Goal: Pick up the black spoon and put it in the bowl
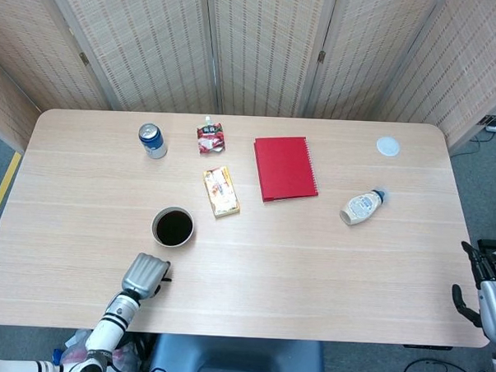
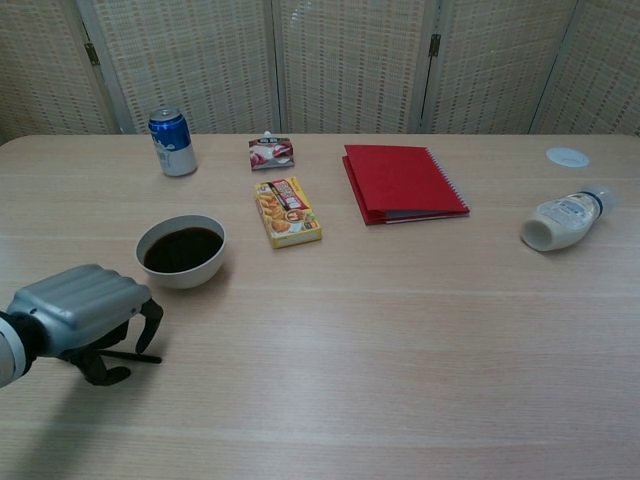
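The black spoon [image 2: 140,356] lies on the table near the front left edge; only its thin handle shows, poking out to the right. My left hand [image 2: 78,318] [image 1: 144,274] arches over it with fingers curled down around the handle. In the head view the hand hides the spoon except for the handle's tip. The white bowl [image 2: 183,277] [image 1: 156,231], dark inside, stands just behind and right of that hand, apart from it. My right hand [image 1: 483,288] hangs off the table's front right corner, fingers apart and holding nothing.
A blue can [image 2: 172,142], a red snack packet [image 2: 271,152] and a yellow box [image 2: 288,211] stand behind the bowl. A red notebook [image 2: 402,181] lies mid-table. A white bottle [image 2: 560,221] lies on its side at the right, with a white lid [image 2: 567,156] beyond it.
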